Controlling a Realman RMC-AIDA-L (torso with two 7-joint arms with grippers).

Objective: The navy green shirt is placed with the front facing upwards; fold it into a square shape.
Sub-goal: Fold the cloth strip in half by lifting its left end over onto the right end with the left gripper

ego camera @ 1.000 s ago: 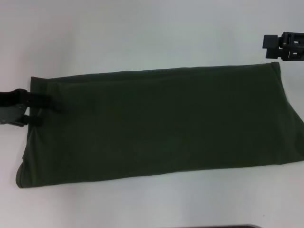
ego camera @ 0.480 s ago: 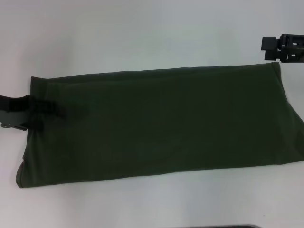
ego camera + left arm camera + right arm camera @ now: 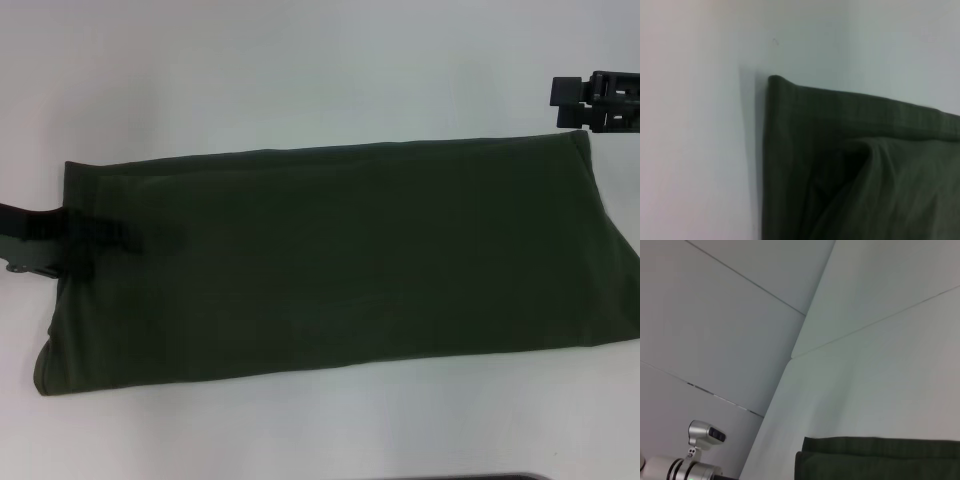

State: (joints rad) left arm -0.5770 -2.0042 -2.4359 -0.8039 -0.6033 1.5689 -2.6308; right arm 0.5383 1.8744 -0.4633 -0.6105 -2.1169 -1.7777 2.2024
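Head view: the navy green shirt [image 3: 330, 265] was seen spread across the white table [image 3: 300, 70] as a long folded band, running from the robot's left side to the right edge of the picture, with no lettering showing. The left gripper [image 3: 100, 245] was placed at the band's left end, its dark fingers [image 3: 105, 232] laid over the cloth edge; whether they were clenched on it could not be told. The right gripper [image 3: 598, 100] was held above the table just beyond the band's far right corner, its state likewise not discernible.
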